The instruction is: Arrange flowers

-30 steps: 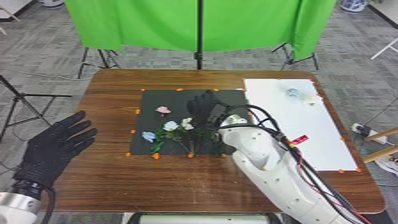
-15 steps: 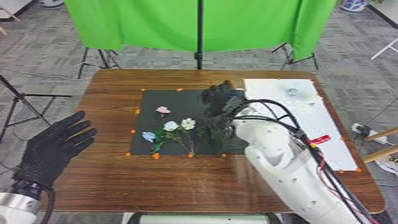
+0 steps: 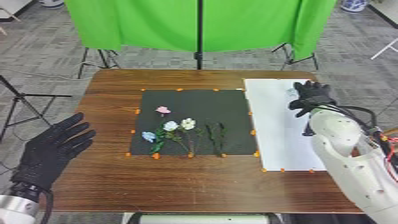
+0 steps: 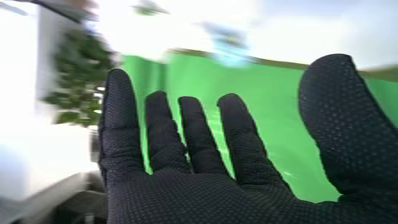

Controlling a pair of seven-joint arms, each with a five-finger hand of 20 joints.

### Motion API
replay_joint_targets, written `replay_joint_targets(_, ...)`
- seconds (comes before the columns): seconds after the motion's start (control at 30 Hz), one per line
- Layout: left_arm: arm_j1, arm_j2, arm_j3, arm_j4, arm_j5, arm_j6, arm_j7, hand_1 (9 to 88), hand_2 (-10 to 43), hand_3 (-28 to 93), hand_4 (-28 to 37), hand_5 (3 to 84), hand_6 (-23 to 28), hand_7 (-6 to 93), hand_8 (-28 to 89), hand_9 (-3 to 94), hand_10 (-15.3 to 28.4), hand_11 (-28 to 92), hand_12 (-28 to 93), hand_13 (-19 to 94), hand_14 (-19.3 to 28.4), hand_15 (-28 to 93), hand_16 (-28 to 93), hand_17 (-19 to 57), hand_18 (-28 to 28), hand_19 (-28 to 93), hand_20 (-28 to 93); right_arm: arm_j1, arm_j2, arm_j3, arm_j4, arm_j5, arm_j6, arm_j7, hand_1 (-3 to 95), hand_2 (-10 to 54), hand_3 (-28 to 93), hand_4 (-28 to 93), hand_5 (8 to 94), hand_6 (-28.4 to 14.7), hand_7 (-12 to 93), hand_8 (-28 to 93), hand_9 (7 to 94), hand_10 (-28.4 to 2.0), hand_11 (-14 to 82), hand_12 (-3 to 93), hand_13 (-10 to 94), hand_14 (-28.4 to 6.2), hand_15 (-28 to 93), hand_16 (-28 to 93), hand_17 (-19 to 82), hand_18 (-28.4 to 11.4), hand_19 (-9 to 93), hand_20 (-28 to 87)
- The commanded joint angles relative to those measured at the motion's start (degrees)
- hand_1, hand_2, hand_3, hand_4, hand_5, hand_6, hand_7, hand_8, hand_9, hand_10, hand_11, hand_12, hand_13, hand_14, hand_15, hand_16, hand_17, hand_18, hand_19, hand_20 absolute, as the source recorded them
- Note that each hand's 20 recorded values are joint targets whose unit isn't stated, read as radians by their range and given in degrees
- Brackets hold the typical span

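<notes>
- Right hand [image 3: 311,96] has swung from black mat [image 3: 197,104] to white sheet [image 3: 277,140], uncovering green stems [image 3: 221,139]; probably fetching the next piece.
- Head view: pink flower [image 3: 163,109], white flowers [image 3: 187,124], blue flower [image 3: 148,135] lie on mat; left hand [image 3: 46,150] open.
- Right wrist view: right hand's fingers straight, thumb apart, nothing gripped.

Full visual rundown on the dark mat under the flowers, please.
The dark mat is a roughly square, near-black, matte sheet, lying flat on the brown table. Orange tape pieces sit along its edges. Its right side meets the white sheet. On it lie a pink flower, white flowers, a blue flower and, toward its right, dark green stems. Neither robot hand touches it.
</notes>
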Motion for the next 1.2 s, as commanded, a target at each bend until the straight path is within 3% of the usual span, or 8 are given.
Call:
replay_joint_targets(0.03,0.85,-0.56,-0.3,-0.07,0.29,0.44,-0.38,25.4,0.9,72,-23.7,36.0,2.5,21.3,-11,28.4,12.3,26,14,23,14.8,34,-1,-10.9,21.0,44,6,-2.69,0.28,3.8,2.32,3.2,1.18,1.11,22.5,-7.9,91,-28,25.1,-6.0,21,-15,26.1,-13.1,16.9,21.2,30,-10.7,21,21,8,-20.6,56,18)
replay_joint_targets(0.3,0.58,-0.38,-0.2,0.12,0.28,0.28,-0.61,25.4,0.9,72,-23.7,36.0,2.6,21.3,-11,28.4,12.3,26,14,23,14.8,34,-1,-10.9,21.0,44,6,-2.35,-0.03,3.07,5.36,-0.19,5.83,-3.51,26.4,-9.1,91,-28,30.6,-2.6,27,-19,35.6,-8.7,23.1,19.0,41,-6.2,31,17,11,-20.1,58,19)
replay_joint_targets(0.43,0.83,-0.52,-0.29,-0.02,0.29,0.4,-0.58,25.4,0.9,72,-23.7,36.0,2.6,21.3,-10,28.5,12.3,26,14,23,14.8,34,-1,-10.9,21.0,44,6,-1.88,0.2,1.66,6.62,-2.61,9.31,-4.78,33.4,-9.5,90,-28,44.9,0.7,31,-22,54.3,-7.5,32.0,18.4,59,-2.8,42,17,18,-17.4,65,23)
replay_joint_targets(0.53,0.99,-0.61,-0.36,-0.11,0.32,0.56,-0.46,25.4,1.0,72,-23.7,36.0,2.6,21.3,-11,28.4,12.3,26,14,23,14.9,34,-1,-10.9,21.0,44,6,-2.1,0.11,1.15,7.09,-4.0,11.48,-6.42,44.0,-9.5,81,-28,58.1,2.5,44,-18,74.1,-3.2,21.5,37.4,72,0.9,42,31,25,-15.7,72,31)
replay_joint_targets(0.6,1.05,-0.65,-0.36,-0.09,0.3,0.67,-0.41,25.5,1.0,72,-23.8,36.0,2.6,21.2,-11,28.5,12.3,26,14,23,14.8,34,-1,-10.9,21.0,44,6,-2.08,0.09,0.7,7.66,-6.31,12.72,-7.64,49.5,-9.4,79,-28,68.1,3.6,48,-15,85.1,-1.8,20.3,44.7,81,1.3,46,32,33,-14.7,77,36)
replay_joint_targets(0.8,1.03,-0.98,-0.28,-0.13,0.29,0.51,-0.46,25.6,1.1,72,-23.7,36.0,2.6,21.3,-11,28.4,12.2,26,14,23,14.9,34,-1,-10.9,21.0,44,6,-2.48,0.4,-0.27,7.49,-6.21,19.88,-8.65,50.6,-9.5,81,-28,76.4,2.4,44,-14,91.2,-1.5,17.7,46.0,87,1.5,44,35,38,-14.5,79,38)
replay_joint_targets(1.0,1.15,-1.0,-0.36,-0.25,0.33,0.81,-0.33,25.5,1.0,72,-23.7,36.0,2.6,21.2,-11,28.4,12.3,26,14,23,14.9,34,-1,-10.9,21.0,44,6,-3.68,-1.19,-0.72,-1.09,-2.66,23.57,-11.13,50.3,-9.5,83,-28,77.2,1.9,44,-14,92.3,-2.3,16.4,46.5,88,1.6,42,38,39,-14.6,78,39)
replay_joint_targets(1.2,0.08,-0.62,0.23,0.15,0.34,0.3,-1.0,25.5,1.0,72,-23.7,36.0,2.6,21.3,-11,28.3,12.3,26,14,23,14.8,34,-1,-10.9,21.0,44,6,-0.66,-6.47,-6.17,-7.73,5.0,21.22,-16.52,50.4,-9.5,83,-28,76.9,1.7,45,-14,92.2,-2.3,16.0,46.7,88,1.5,41,39,39,-14.7,78,40)
